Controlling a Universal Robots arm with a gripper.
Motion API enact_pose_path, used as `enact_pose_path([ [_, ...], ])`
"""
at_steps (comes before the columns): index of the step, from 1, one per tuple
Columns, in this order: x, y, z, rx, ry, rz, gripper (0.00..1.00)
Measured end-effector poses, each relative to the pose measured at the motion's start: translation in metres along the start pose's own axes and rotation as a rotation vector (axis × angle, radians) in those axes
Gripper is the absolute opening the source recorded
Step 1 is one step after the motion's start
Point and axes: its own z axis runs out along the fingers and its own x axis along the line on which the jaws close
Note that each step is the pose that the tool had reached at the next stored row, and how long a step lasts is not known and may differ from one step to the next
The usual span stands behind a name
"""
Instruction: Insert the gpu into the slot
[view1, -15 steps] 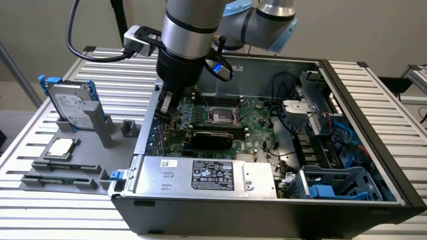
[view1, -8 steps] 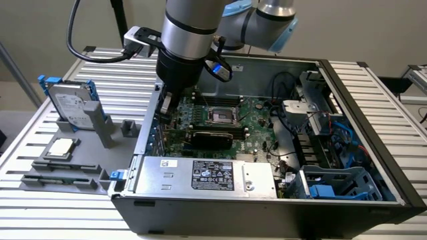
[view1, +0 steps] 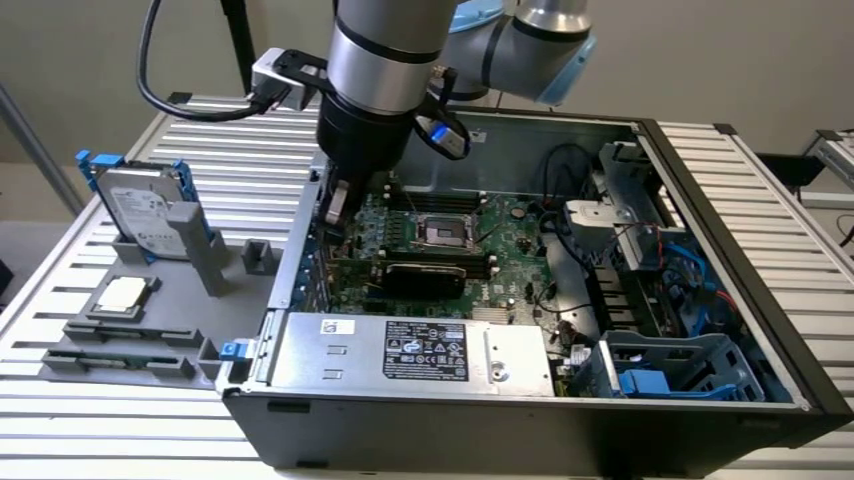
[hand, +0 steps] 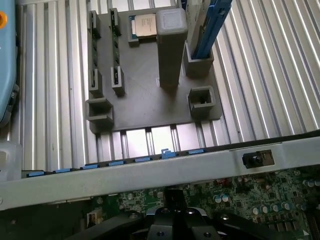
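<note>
I have the end effector (view1: 336, 205) lowered inside the case at the motherboard's edge on the exterior view's left; its fingers are shut on nothing. The gpu (view1: 419, 274) stands upright on the board beside it. I judge it light, rigid, fragile: grip its edges. The power-supply label (view1: 424, 352) is unreadable.

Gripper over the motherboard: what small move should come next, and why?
Likely a slow, straight lowering toward the board. The gripper hangs low over the green motherboard beside the case wall at the exterior view's left, and its own dark fingers show in the wrist view.
</note>
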Motion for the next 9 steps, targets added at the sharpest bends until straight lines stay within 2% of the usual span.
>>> enact_pose_path([
  [1,-0.0002,-0.0009,-0.0005,0.0051,-0.0005,-0.001,0.11],
  [3,-0.0003,-0.0021,-0.0009,0.0258,-0.0032,-0.005,0.11],
  [4,-0.0004,-0.0025,-0.0010,0.0408,-0.0051,-0.008,0.11],
  [5,-0.0005,-0.0028,-0.0011,0.0583,-0.0074,-0.011,0.11],
  [9,-0.0006,-0.0035,-0.0012,0.1311,-0.0170,-0.025,0.11],
])
